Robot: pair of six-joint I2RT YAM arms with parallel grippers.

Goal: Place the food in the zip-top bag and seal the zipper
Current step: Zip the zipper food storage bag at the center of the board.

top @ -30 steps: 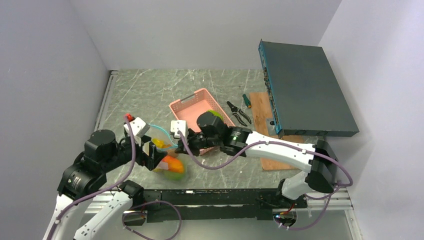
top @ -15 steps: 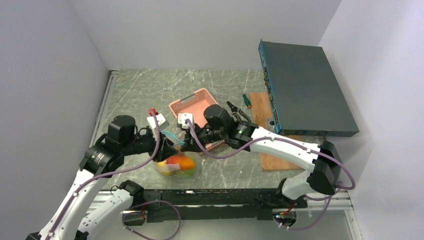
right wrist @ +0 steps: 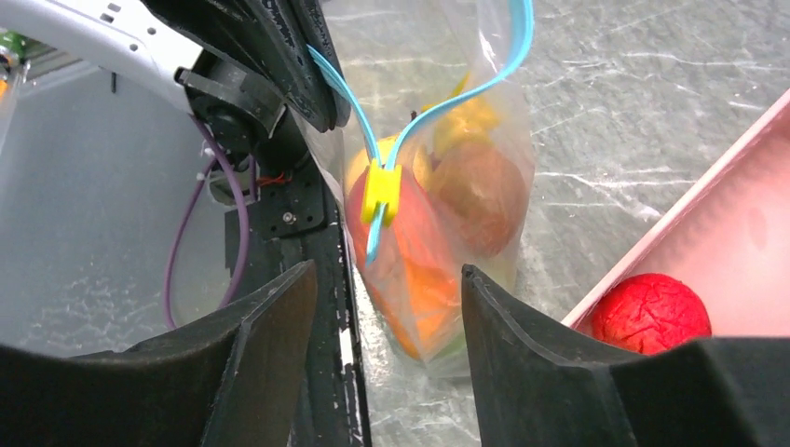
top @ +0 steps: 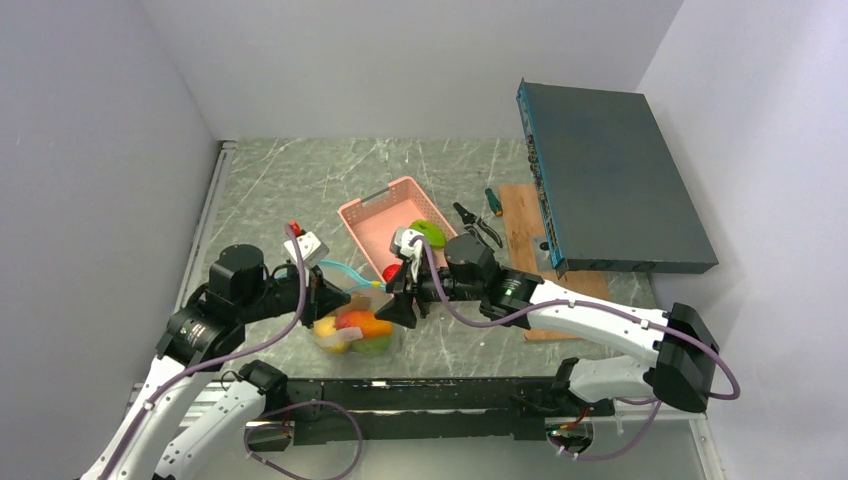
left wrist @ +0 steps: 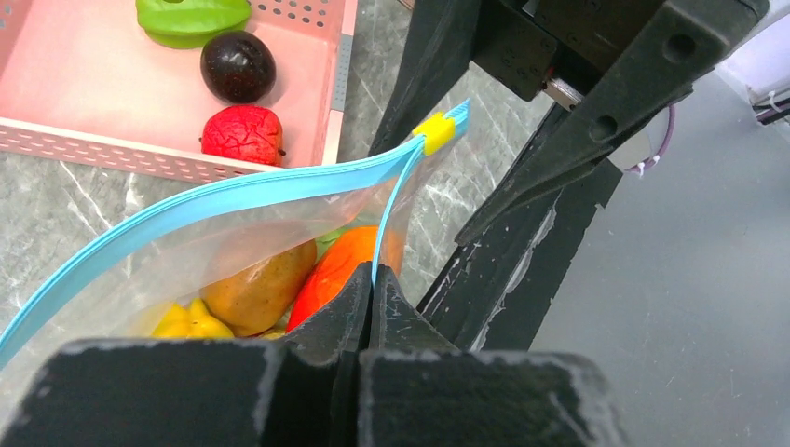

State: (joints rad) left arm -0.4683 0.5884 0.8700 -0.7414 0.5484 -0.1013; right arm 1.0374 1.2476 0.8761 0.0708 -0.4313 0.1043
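Observation:
The zip-top bag (top: 352, 333) rests near the table's front edge, holding orange (left wrist: 335, 270), tan and yellow (left wrist: 186, 321) food. My left gripper (left wrist: 373, 279) is shut on the teal zipper (left wrist: 233, 196) strip, a little left of the yellow slider (left wrist: 434, 132). In the top view the left gripper (top: 337, 297) sits at the bag's top. My right gripper (right wrist: 387, 312) is open, its jaws wide on either side of the bag (right wrist: 438, 214) and apart from it, facing the slider (right wrist: 380, 191). Green (left wrist: 191, 14), dark purple (left wrist: 238, 65) and red (left wrist: 242, 133) food lie in the pink basket (top: 372, 212).
Black pliers (top: 478, 228) and a screwdriver (top: 492, 200) lie right of the basket, beside a wooden board (top: 520, 215). A dark grey box (top: 610, 180) leans over the board at the right. The aluminium rail (top: 440, 395) runs just in front of the bag.
My left gripper has closed on the zipper strip. My right gripper has opened, let go of the bag and drawn back to the right. The bag has settled lower.

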